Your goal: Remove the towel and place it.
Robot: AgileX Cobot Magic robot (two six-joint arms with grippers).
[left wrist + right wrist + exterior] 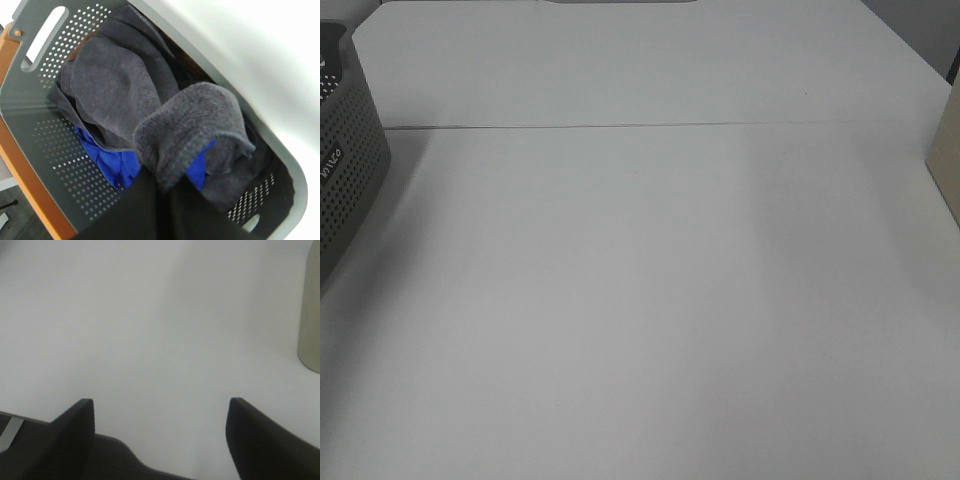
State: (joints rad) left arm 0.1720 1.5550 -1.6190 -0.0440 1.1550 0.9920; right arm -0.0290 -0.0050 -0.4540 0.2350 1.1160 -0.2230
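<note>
In the left wrist view the dark terry towel (pixel 120 85) lies bunched inside the grey perforated basket (pixel 47 150). One fold of it (pixel 192 125) is raised up to my left gripper (pixel 165 187), whose dark fingers look shut on it. A blue cloth (pixel 112 162) shows under the towel. In the exterior high view only a corner of the basket (pixel 345 170) shows at the left edge, and the towel and both grippers are out of view. My right gripper (pixel 160 412) is open and empty, well above the bare white table (pixel 150 330).
A beige object (pixel 947 160) stands at the table's right edge and also shows in the right wrist view (pixel 310 315). A seam (pixel 650 126) runs across the white table. An orange-brown surface (pixel 27 175) lies beside the basket.
</note>
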